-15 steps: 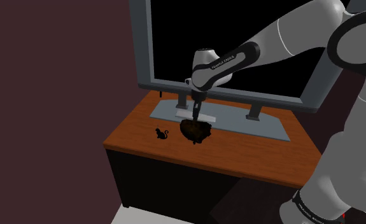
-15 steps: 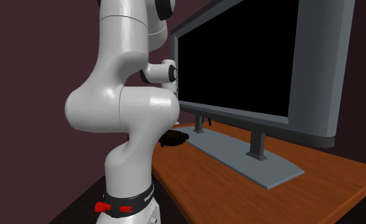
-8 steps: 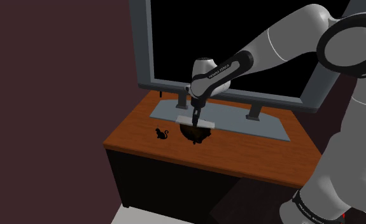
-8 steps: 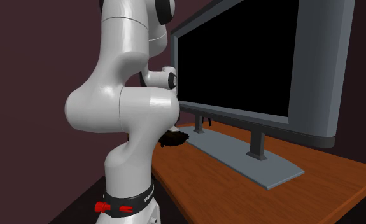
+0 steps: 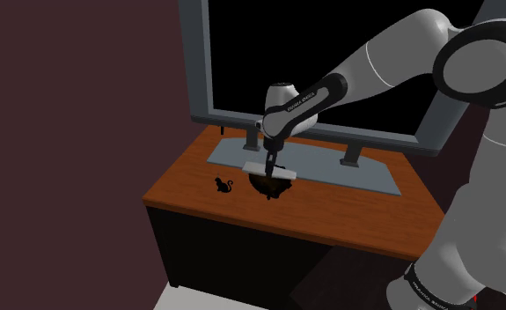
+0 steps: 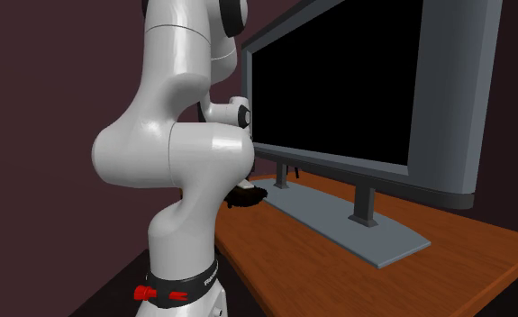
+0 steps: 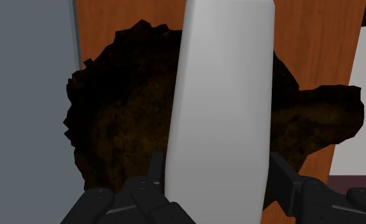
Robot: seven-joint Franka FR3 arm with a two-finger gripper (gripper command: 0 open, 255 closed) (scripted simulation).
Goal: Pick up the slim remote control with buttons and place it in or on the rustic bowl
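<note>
A plain white slim remote (image 7: 223, 102) is clasped between my black fingers (image 7: 154, 170), and my gripper (image 7: 217, 173) is shut on it. Right under it sits the dark brown, rough-edged bowl (image 7: 121, 121). In the shoulder view the remote (image 5: 268, 169) lies level just over the bowl (image 5: 271, 186) on the wooden desk, with the gripper (image 5: 270, 164) coming straight down from above. In the second exterior view the arm hides most of the bowl (image 6: 248, 194).
A large monitor (image 5: 312, 62) stands on a grey base (image 5: 330, 167) right behind the bowl. A small black figurine (image 5: 223, 185) sits on the desk (image 5: 330, 216) to the shoulder view's left of the bowl. The desk edge is close in front.
My gripper has come down a little with the remote, which now hangs level just over the bowl's rim. The bowl and figurine have not moved.
</note>
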